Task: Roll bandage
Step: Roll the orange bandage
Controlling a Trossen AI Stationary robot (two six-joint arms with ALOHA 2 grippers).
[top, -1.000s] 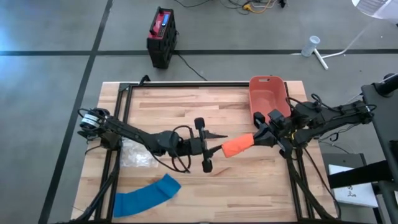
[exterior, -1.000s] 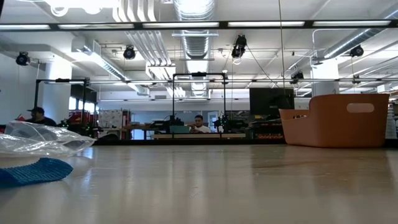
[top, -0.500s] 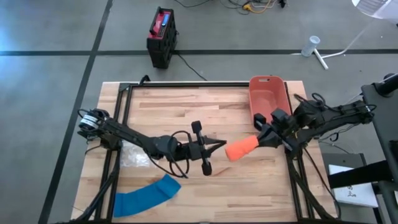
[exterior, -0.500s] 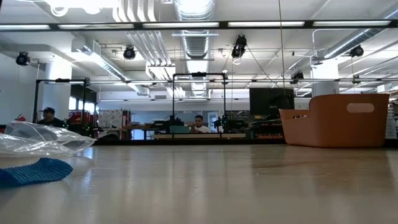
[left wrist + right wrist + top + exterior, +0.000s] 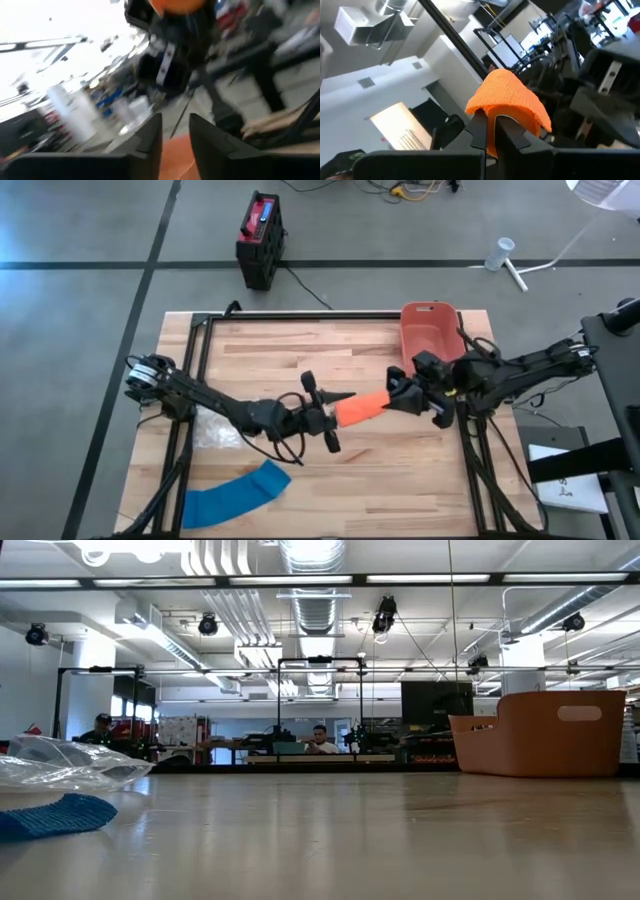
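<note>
**A:** Overhead first — what's different from a moment ago?

**B:** The right gripper (image 5: 398,396) has carried the orange bandage (image 5: 360,409) back toward the table's middle, so its free end now meets the left gripper (image 5: 330,412); half a second ago the two were apart. I'd judge the arms are passing or re-gripping the roll in mid-air to wind it.

**A:** And the low view?

**B:** Nothing of either arm. Only the blue bandage (image 5: 50,815) and a clear plastic bag (image 5: 65,765) at one edge, the orange bin (image 5: 545,735) at the other, people far off in the room. So the orange roll is held up off the wood.

**A:** Left wrist?

**B:** Blurred. Its fingers (image 5: 150,137) stand slightly parted, orange showing between them; whether they've caught the bandage I cannot tell.

**A:** Right wrist?

**B:** Clear enough: the right gripper (image 5: 490,127) is clenched on the bandage (image 5: 507,100), whose ribbed orange fabric drapes folded over the fingertips like a cap.
</note>
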